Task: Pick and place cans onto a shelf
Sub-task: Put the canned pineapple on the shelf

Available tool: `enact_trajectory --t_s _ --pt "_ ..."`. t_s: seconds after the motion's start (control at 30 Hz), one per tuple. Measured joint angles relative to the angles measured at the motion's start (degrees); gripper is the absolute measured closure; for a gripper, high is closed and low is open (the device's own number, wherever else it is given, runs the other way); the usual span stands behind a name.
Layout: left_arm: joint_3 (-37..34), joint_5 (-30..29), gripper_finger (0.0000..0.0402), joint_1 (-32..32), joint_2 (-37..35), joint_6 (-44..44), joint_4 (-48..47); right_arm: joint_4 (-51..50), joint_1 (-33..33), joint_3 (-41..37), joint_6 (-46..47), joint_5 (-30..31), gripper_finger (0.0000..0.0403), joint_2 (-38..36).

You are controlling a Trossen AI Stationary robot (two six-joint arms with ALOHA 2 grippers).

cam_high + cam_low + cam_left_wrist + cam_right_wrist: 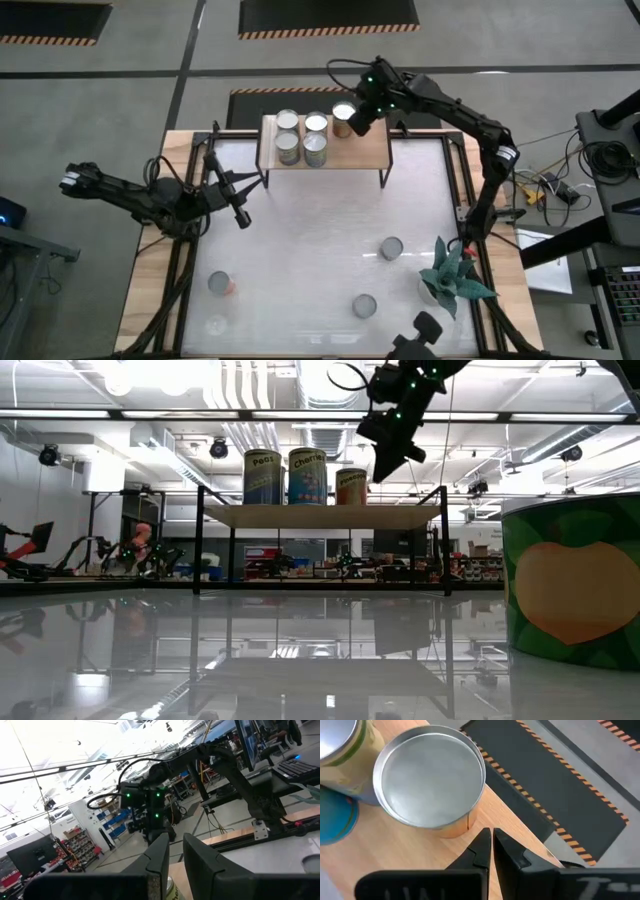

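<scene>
Right now your right gripper [357, 122] is hovering with fingers pressed together, empty, beside the fifth can [343, 113] standing on the shelf [370, 150]. You are looking at fetching next: open wide over one of the cans on the table [391, 248]. Your left gripper [240, 216], nearly pinched together on nothing, is waiting left of the shelf.

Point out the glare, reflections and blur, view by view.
High view: the white table is washed out by glare. Low view: its glossy top mirrors the shelf, and the near green can is soft. Left wrist view: the bright ceiling is blown out, and the left end effector is blurred. Right wrist view: the can lid has a soft sheen.
</scene>
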Motion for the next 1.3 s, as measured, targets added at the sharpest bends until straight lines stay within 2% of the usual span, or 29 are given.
enact_trajectory --t_s 0.43,0.73,1.3 --pt "0.0 0.0 0.0365 0.0 0.0 0.1 -0.1 10.1 0.9 -1.7 1.1 -2.1 0.0394 2.0" --pt "0.0 0.0 0.0365 0.0 0.0 0.2 -0.3 4.6 1.1 -1.7 1.8 -2.4 0.0394 2.1" --pt "0.0 0.0 0.0365 0.0 0.0 0.2 -0.1 10.4 3.5 -1.9 2.5 -5.4 0.0394 2.4"
